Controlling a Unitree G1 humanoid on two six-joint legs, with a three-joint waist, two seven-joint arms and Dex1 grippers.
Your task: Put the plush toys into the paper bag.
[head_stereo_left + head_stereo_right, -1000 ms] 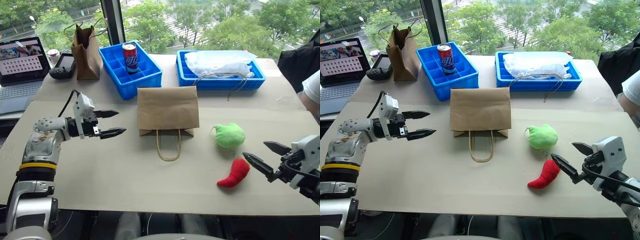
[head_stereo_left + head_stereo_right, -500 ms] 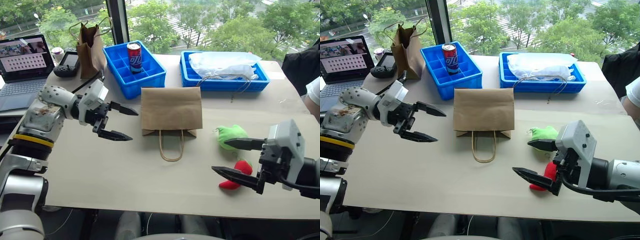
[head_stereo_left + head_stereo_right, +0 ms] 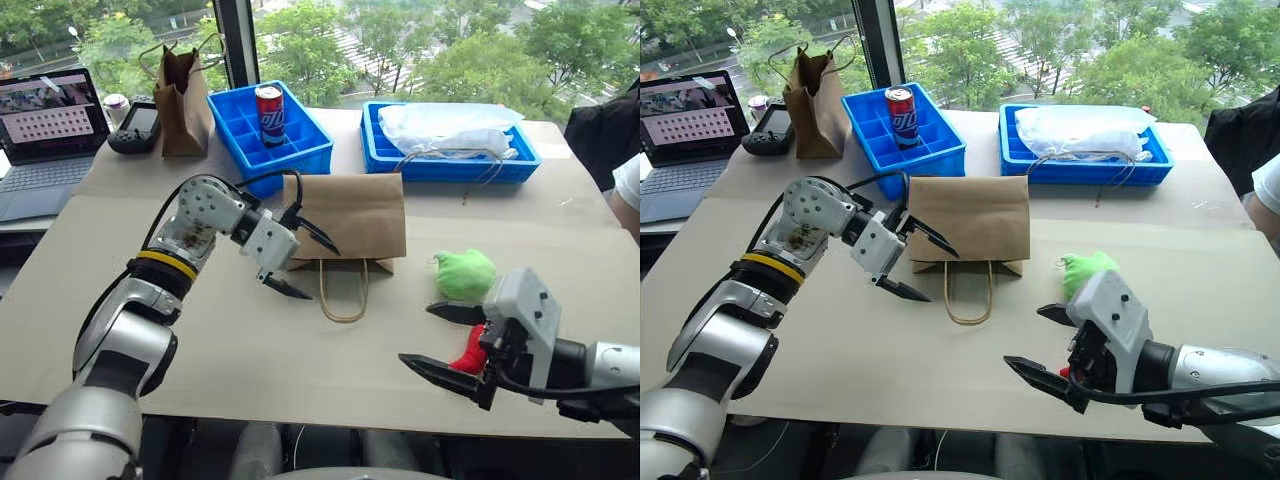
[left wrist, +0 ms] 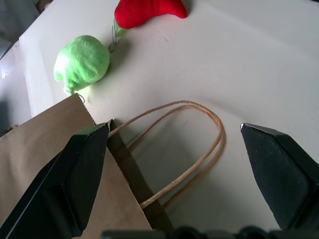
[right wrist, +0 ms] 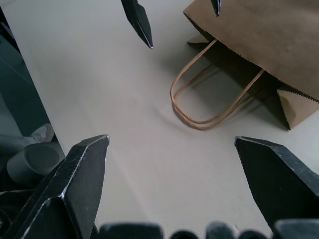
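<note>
Left gripper [image 3: 302,260] spread wide, empty, at the flat kraft paper bag's [image 3: 345,215] mouth corner; right gripper [image 3: 440,338] spread, empty, by the toys. From the bag, green plush [image 3: 465,274] lies at four o'clock, red chili plush [image 3: 470,349] beyond it

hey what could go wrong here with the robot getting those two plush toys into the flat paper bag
1. The paper bag lies flat with its mouth closed, so the open left gripper at its corner may push it along the table instead of opening it.
2. The right gripper, jaws open, sits in front of the red chili toy, beside the green toy; closing now could miss or knock either one.
3. The twine handles could snag a finger.
</note>
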